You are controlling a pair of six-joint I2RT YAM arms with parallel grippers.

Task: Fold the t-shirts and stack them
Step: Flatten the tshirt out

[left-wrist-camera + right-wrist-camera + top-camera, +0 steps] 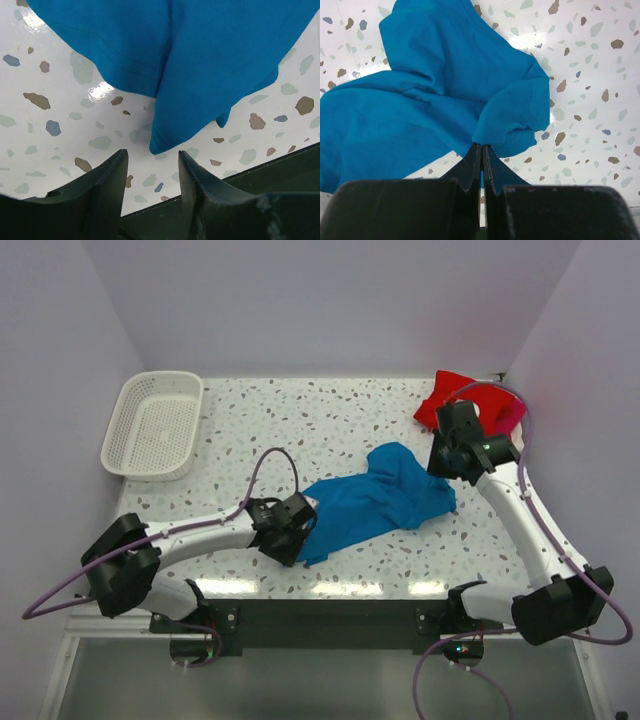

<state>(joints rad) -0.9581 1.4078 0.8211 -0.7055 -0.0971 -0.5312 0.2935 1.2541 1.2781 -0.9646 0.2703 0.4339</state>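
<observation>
Pale lilac walls, speckled terrazzo table [330, 415], rumpled blue t-shirt [375, 500], white basket [152, 425]

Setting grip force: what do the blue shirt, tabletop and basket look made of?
The blue shirt: soft matte knit cloth, probably cotton; it drapes in folds and has a stitched hem. The tabletop: hard, glossy terrazzo-look surface, speckled with light glare; stone or laminate, can't tell. The basket: white plastic mesh, likely rigid.

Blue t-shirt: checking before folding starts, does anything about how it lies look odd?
The blue t-shirt lies crumpled and bunched diagonally across the table, not spread flat. The right gripper is shut on a bunched edge; the left gripper stands open just short of a corner.
</observation>
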